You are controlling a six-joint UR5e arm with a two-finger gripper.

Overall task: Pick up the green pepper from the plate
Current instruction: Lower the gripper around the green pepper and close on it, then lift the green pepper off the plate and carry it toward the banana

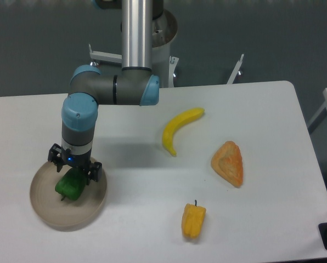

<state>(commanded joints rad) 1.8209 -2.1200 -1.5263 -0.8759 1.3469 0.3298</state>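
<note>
The pepper [71, 185] lies on the plate [45, 211], directly under the gripper [74, 171]. The fingers are open, not closed on it; they sit at its top. It looks light, firm and glossy, so probably slippery; its lumpy sides suggest gripping across the broad middle, not the stem.

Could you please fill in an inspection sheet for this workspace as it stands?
Surface: white rounded-corner table.
Job's things: glossy green bell pepper lying on round beige plate, front left.
Clutter: yellow banana; orange triangular pastry-like piece; yellow-orange pepper.
Grippers: black two-finger claw down over the green pepper; open, not closed on it.
Cables: nothing seen.
Surroundings: grey floor, metal frame behind the table.
</note>
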